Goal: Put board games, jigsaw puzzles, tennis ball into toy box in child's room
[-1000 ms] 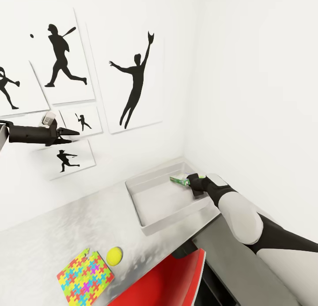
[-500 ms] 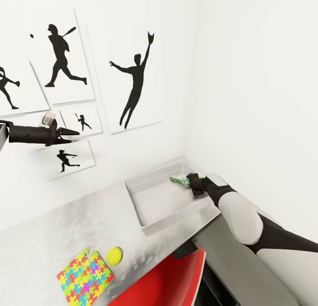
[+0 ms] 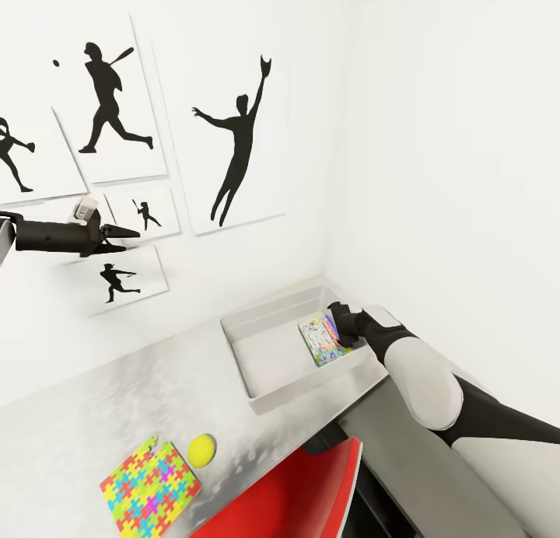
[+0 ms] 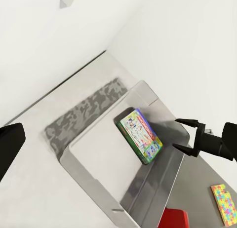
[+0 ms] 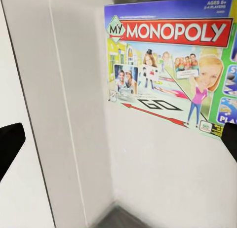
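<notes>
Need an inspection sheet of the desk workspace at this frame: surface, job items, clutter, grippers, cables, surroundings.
Surface: white table, toy box standing at its corner end by the walls.
Job's things: one board game lying flat inside the toy box, printed face up; jigsaw puzzle and tennis ball on the table, outside the box, close together.
Clutter: nothing seen.
Grippers: right gripper open and empty over the box rim, beside the game; left gripper raised in front of the wall, apparently empty, jaw state unclear.
Cables: nothing seen.
Surroundings: athlete-silhouette pictures on the wall; red chair at the table edge.
</notes>
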